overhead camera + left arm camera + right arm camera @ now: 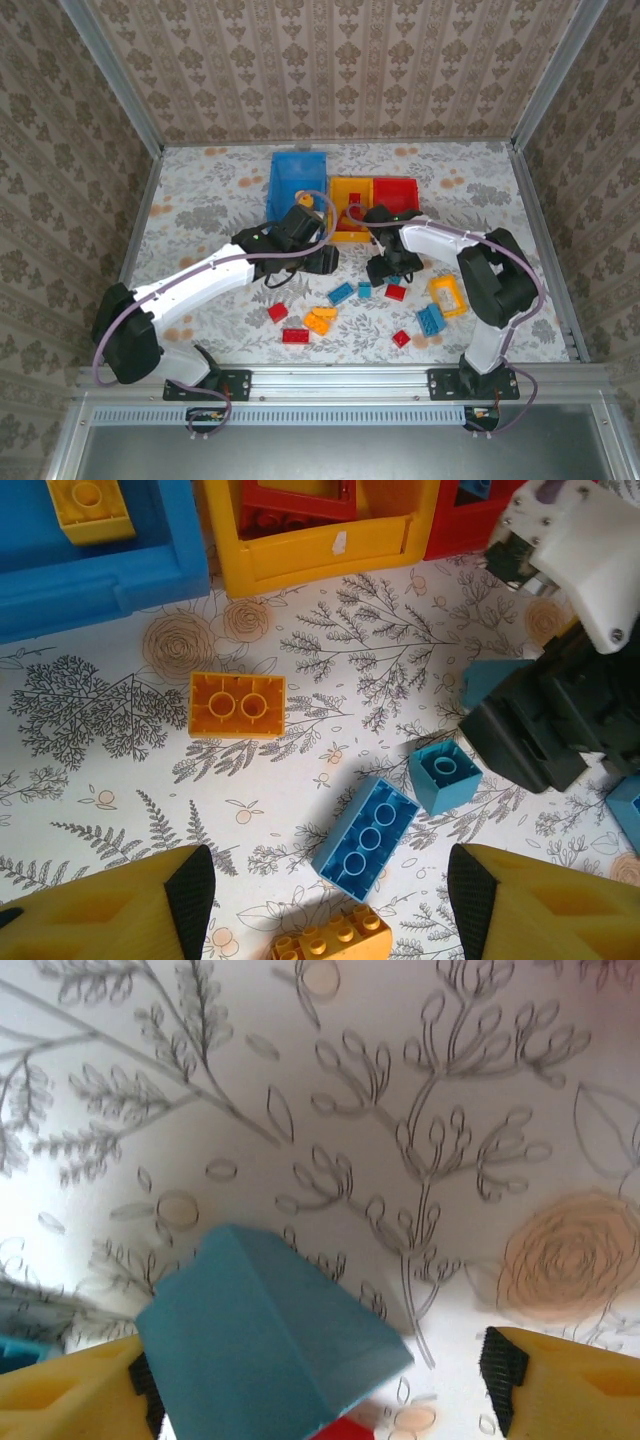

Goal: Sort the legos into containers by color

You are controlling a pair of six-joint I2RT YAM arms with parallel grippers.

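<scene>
- R claw (320, 1380): released, jaws wide. A teal-blue brick (270, 1330) sits betw. the pads, pressed to one pad (145, 1385), w/ a clear gap to the other.
- Brick: smooth plain faces toward the wrist cam, no studs in sight. It is tipped w/ an edge up, not flat on the desk (200, 200).
- Step, as I read it: pre-grasp on a blue piece. Nothing gripped yet.
- Next move calls for: shift the claw so the brick is centred, square the jaws to its flat sides, then clench. Off-centre and tilted, it could pivot or squirt out as you close.
- After that, lift and carry to the blue bin (273, 190), at the L end of the row beside the yellow bin (345, 237); the red bin (395, 183) is at the R end. The L arm (210, 275) reaches in near that route, so mind it.
- L claw (330, 895): also released, empty, hovering over the desk in front of the bins. A blue brick (365, 835) and an orange brick (325, 938) lie below, betw. its fingers.
- Note: a yellow brick (88, 505) lies in the blue bin and a red piece (295, 500) appears to sit in the yellow bin. Both look mis-sorted; prob. need redoing.
- Several loose pieces (red, blue, orange) lie nearer the bases. Plenty left to sort.
</scene>
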